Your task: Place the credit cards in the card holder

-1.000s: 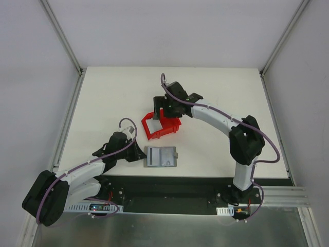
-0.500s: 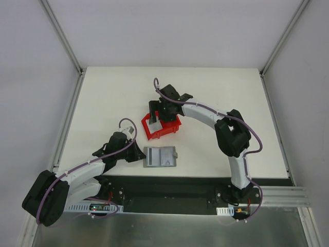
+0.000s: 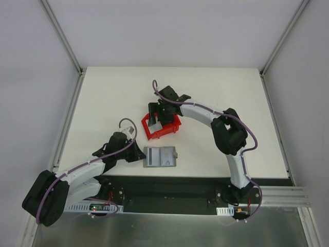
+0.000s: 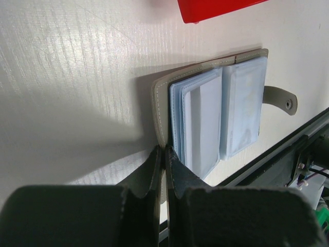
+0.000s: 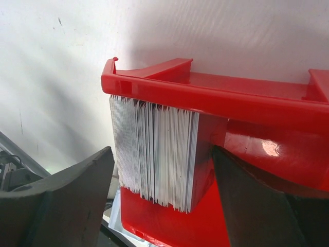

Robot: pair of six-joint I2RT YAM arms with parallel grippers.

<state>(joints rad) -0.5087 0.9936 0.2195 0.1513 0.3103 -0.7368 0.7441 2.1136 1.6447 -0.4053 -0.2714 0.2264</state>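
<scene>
The grey card holder point(image 3: 161, 157) lies open on the table near the front edge, its pale blue slots facing up point(image 4: 216, 118). My left gripper point(image 4: 164, 154) is shut on the holder's left cover edge. A thick stack of pale credit cards point(image 5: 154, 154) stands on edge inside the red bin point(image 5: 257, 154); they also show in the top view point(image 3: 154, 123). My right gripper point(image 5: 162, 198) is open, its jaws on either side of the card stack, apart from it. In the top view the right gripper point(image 3: 156, 116) is over the bin point(image 3: 172, 128).
The holder's strap with a round snap point(image 4: 288, 103) sticks out to its right. The black base rail point(image 3: 195, 188) runs along the table's front edge, just in front of the holder. White walls and metal frame posts bound the table.
My right gripper moved left and down into the red bin, ending with its jaws around the card stack. The left arm and card holder have not moved.
</scene>
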